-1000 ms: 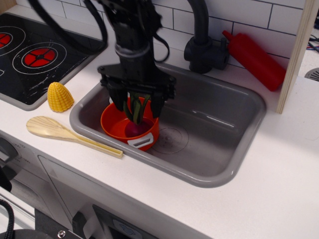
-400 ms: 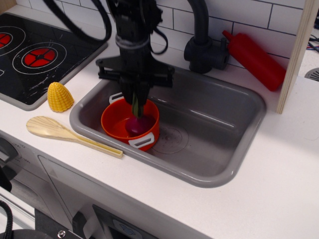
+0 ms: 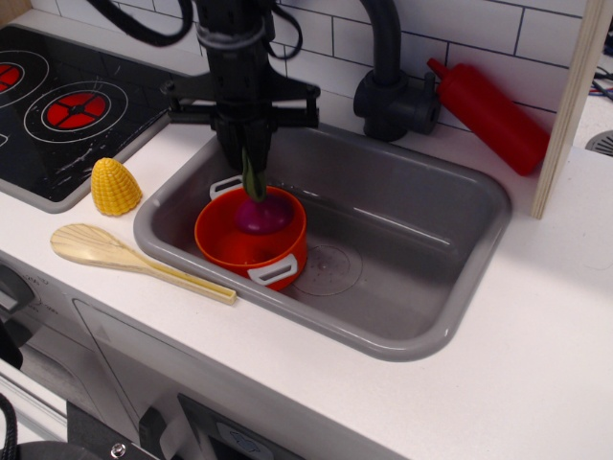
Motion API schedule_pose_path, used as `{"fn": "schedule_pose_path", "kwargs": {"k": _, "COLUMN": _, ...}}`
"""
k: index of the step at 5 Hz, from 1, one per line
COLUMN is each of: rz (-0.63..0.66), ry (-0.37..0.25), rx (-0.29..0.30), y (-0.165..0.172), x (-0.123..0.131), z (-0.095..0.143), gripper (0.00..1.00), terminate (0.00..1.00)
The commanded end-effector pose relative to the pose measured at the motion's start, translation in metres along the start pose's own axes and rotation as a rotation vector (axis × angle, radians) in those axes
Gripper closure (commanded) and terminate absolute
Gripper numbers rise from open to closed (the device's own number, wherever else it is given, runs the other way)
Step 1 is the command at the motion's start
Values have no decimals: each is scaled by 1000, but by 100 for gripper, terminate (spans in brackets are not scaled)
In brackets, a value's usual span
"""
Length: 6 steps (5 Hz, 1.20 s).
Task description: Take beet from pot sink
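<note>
Beet: hangs by its green stalks from the gripper, left of centre in the frame; the purple bulb sits at about rim height of the pot, over its far side. Whether it clears the rim I cannot tell.
Grip: jaws pinched together on the leaf stalks only, not on the bulb. A thin hold, by my reckoning.
Pot: orange, standing in the left end of the sink, one pale handle toward the front of the frame, the other toward the back wall.
Risk 1: stalks slip through the jaws. Cause: narrow, smooth leaves bearing the whole bulb; any jerk in the lift would help them slide. Result: beet falls back into the pot.
Risk 2: bulb catches the pot rim on a sideways move. Cause: moving across before it is clearly above the rim. Result: pot drags or tips, or beet is pulled loose.
Risk 3: bulb swings. Cause: it dangles below the hold; a quick turn would set it going and spoil placement.
Risk 4: arm meets the faucet. Cause: black faucet stands just right of the arm at upper centre; a rightward path at this height looks tight.
Nearby, not involved: corn and wooden spoon on the counter at left, red bottle at upper right.
</note>
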<state>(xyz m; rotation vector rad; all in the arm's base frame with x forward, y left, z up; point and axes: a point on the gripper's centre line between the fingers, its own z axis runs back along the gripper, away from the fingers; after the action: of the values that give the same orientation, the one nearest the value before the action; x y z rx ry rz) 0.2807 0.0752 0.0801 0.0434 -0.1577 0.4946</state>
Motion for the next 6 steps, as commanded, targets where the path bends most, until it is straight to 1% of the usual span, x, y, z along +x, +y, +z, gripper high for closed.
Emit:
{"fn": "schedule_pose_path", "kwargs": {"k": 1, "rz": 35, "ry": -17, "rx": -110, "y": -31, "x": 6, "z": 45, "gripper": 100, "terminate": 0}}
{"fn": "schedule_pose_path", "kwargs": {"k": 2, "rz": 50, "ry": -57, "rx": -127, "y": -53, "x": 5, "z": 36, "gripper": 100, "terminate": 0}}
{"fn": "schedule_pose_path", "kwargs": {"k": 3, "rz": 39, "ry": -89, "rx": -172, "y": -73, "x": -1, "z": 22, "gripper": 100, "terminate": 0}}
{"fn": "schedule_pose_path", "kwargs": {"k": 5, "rz": 9, "ry": -80, "rx": -149, "y": -93, "x": -17, "z": 1, "gripper": 100, "terminate": 0}}
{"fn": "schedule_pose_path", "kwargs": {"k": 6, "rz": -25, "ry": -75, "rx": -156, "y": -102, "x": -30, "z": -5, "gripper": 100, "terminate": 0}}
